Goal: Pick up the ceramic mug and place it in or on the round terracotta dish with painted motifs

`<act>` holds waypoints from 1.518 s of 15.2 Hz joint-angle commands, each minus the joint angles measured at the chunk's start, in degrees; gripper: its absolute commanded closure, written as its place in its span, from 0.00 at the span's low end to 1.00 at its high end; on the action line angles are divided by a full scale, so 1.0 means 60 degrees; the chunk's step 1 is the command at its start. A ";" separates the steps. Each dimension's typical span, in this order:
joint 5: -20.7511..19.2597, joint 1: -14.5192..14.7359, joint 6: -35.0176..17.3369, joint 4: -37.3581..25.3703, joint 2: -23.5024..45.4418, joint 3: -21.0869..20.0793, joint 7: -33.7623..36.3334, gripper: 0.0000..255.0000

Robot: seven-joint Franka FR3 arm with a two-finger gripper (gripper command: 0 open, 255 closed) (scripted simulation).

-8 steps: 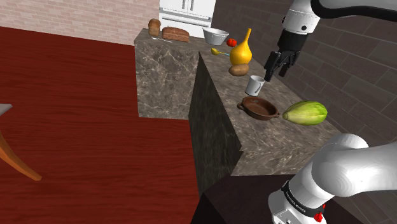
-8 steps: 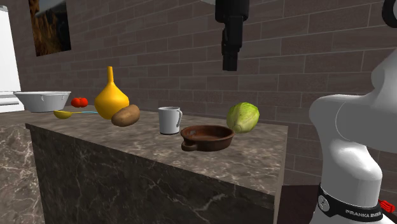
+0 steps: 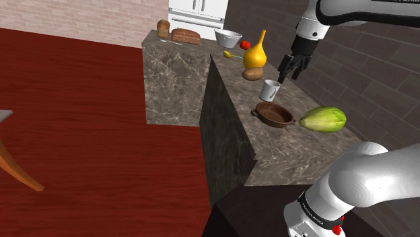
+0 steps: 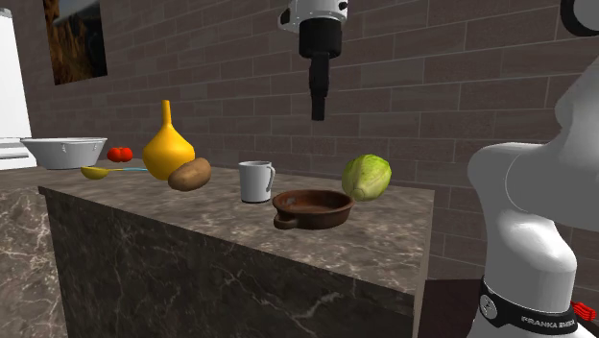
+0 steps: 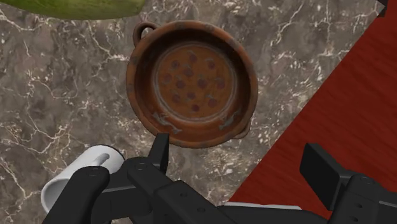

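Hanging high over the dark stone counter (image 3: 299,153), the black gripper (image 4: 318,108) has its two fingers (image 5: 160,146) wide apart, with nothing between them. The white mug (image 4: 255,181) stands upright on the counter far below, off to one side of the fingers, and nothing touches it. Just beside the mug sits the round brown dish (image 5: 191,83) with dots painted inside. A green cabbage (image 4: 367,177) lies past the dish. A dark brick wall (image 4: 461,86) stands behind, and the floor (image 3: 81,101) is red.
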State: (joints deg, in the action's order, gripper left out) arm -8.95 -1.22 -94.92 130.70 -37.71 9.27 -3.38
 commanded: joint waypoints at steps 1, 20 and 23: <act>-0.0076 -0.0077 -0.0483 -0.0015 0.0402 0.0417 -0.0361 0.00; 0.2582 -0.0507 -0.2753 -0.3829 0.6635 0.3887 -0.4854 0.00; 0.3222 -0.0782 -0.2815 -0.4407 0.7493 0.3989 -0.5403 0.00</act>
State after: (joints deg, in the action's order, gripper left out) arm 9.21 -5.58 -111.47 105.14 5.70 33.13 -34.95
